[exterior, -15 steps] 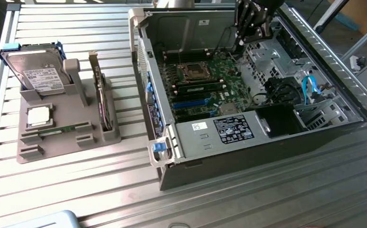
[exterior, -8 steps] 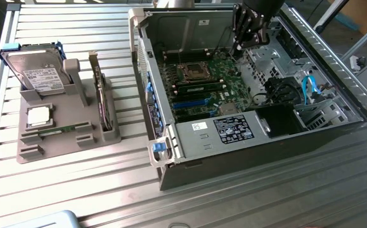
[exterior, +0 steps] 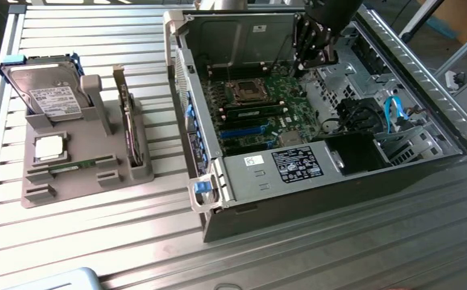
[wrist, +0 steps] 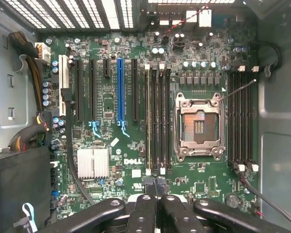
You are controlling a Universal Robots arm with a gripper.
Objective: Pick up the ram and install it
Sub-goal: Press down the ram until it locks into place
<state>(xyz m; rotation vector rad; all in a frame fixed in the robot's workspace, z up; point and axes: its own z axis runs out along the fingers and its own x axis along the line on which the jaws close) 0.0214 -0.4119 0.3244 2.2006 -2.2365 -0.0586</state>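
- The tool [exterior: 312, 60] hangs inside the open computer case [exterior: 217, 199], its fingers pressed together. Nothing shows between them in the wrist view, so I judge it empty.
- The ram [exterior: 80, 164] is well apart from the tool, outside the case. It stands on its long edge in slotted supports of the grey holder [exterior: 88, 184] on the table [exterior: 96, 241]. The supports keep it at a fixed spot and angle, with its upper edge free for a grasp.
- In the same holder, also far from the tool, a hard drive [exterior: 48, 93] and an expansion card [exterior: 128, 130] stand upright in their own slots, so each part stays apart from the ram.
- Straight beneath the tool lies the motherboard [wrist: 111, 145], facing up because the case rests on its side with the panel off.
- The wrist view has the tool [wrist: 155, 187] almost in line with a bank of long memory slots [wrist: 157, 116]. These run away from the fingertips, just beside the empty processor socket [wrist: 199, 126].
- A second bank of slots [wrist: 240, 116] sits on the far side of that socket, further from the tool.
- As things lie, the pick-up is not yet done. I cannot tell whether any slot below already holds a stick.
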